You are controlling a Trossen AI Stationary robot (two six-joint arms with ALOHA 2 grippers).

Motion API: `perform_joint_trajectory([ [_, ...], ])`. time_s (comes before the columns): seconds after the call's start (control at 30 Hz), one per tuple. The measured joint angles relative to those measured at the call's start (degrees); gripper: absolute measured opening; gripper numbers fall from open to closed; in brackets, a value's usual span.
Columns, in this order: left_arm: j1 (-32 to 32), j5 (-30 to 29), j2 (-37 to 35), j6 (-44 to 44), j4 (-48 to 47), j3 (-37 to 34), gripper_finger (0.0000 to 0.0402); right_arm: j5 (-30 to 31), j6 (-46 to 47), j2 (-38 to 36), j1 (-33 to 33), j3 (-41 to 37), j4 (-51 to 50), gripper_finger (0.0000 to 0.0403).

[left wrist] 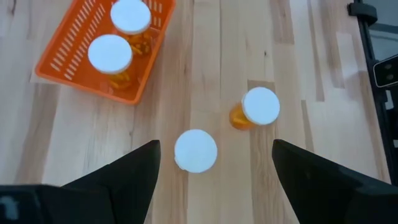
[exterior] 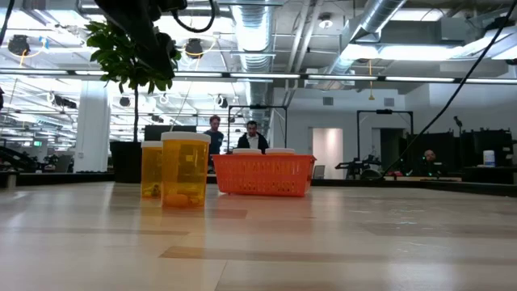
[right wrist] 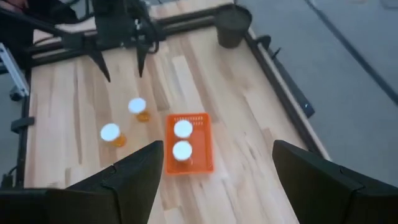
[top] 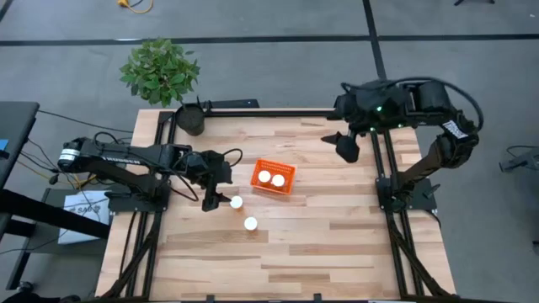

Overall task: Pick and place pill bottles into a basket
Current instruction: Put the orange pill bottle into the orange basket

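Two pill bottles with white caps stand upright on the wooden table: one (top: 237, 202) (left wrist: 196, 150) just ahead of my left gripper, the other (top: 250, 223) (left wrist: 260, 106) a little nearer the front edge. Both show amber in the low view (exterior: 185, 170) (exterior: 152, 170). Two more bottles (top: 264, 177) (top: 278, 179) stand in the orange basket (top: 285, 187) (left wrist: 62, 59). My left gripper (top: 216, 200) (left wrist: 214, 180) is open and empty, above and just left of the nearer bottle. My right gripper (top: 347, 148) (right wrist: 217, 180) is open and empty, raised at the far right.
A dark pot (top: 190, 119) with a green plant (top: 160, 70) stands at the table's far left corner. Bare wood lies in front of and to the right of the basket. People show in the room behind the table (exterior: 252, 137).
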Motion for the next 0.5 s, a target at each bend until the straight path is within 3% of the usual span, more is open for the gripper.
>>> perform_joint_trajectory([
  [0.13,0.00,-1.82,0.00,0.23,1.50,0.00,0.0298,0.52,2.70,0.02,2.19,-3.22,0.20,0.0297],
  [0.33,0.02,-2.60,0.25,0.26,1.87,0.00,0.0298,6.62,6.78,-0.15,6.28,-8.93,1.14,0.0297],
  [0.5,0.02,-2.05,2.22,2.58,-1.11,0.00,0.0298,7.16,8.70,-0.44,9.17,-11.95,1.57,0.0297],
])
